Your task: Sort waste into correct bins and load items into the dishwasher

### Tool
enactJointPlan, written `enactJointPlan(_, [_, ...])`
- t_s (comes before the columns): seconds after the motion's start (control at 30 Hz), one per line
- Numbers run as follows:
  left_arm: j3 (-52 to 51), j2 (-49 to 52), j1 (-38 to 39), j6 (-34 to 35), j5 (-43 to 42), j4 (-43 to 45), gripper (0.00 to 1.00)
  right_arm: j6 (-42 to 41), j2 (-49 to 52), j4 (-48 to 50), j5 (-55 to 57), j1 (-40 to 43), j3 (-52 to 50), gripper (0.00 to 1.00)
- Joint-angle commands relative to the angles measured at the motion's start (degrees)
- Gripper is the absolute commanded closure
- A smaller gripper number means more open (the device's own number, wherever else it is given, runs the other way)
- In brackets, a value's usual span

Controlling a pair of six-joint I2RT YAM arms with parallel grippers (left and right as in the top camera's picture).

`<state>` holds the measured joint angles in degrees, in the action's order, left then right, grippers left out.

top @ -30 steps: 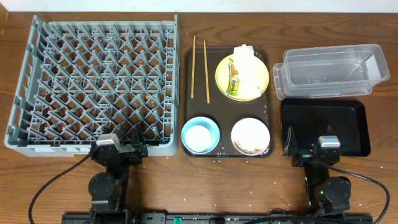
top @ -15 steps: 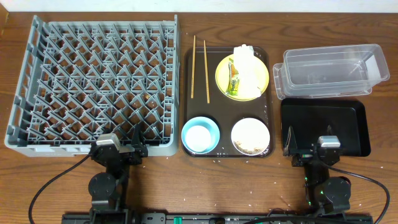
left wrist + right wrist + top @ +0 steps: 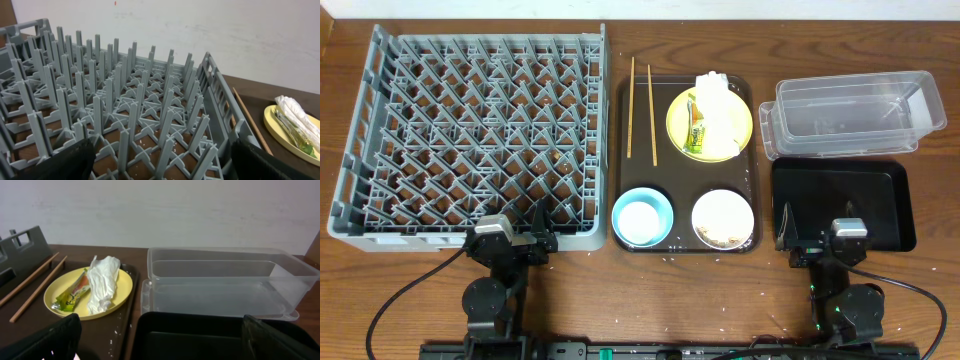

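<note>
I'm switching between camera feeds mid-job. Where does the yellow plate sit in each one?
Overhead: the yellow plate is right of centre near the top, in the far right corner of the dark brown tray.
Left wrist: it is cut off at the right edge, beyond the grey rack.
Right wrist: it lies left of centre, beside the clear tub.
Shared landmark: the crumpled white napkin lying on it.

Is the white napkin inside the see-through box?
No, the crumpled white napkin lies on the yellow plate on the brown tray, well apart from the clear tub.
</note>
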<state>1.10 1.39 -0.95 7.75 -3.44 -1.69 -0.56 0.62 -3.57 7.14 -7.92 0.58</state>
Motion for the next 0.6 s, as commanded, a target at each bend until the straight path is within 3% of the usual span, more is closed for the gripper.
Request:
enactJointPlan(0.0, [-0.83,-0.02,0.07,0.48,0.07,-2.14,0.12,0.63,-0.24,0.04,-0.11,1.01,-0.26,0.01])
enactJointPlan(0.57, [-0.83,-0.02,0.07,0.48,0.09,-2.14,0.12,-0.22,-0.24,0.07,-0.7,1.01,-0.26,0.01])
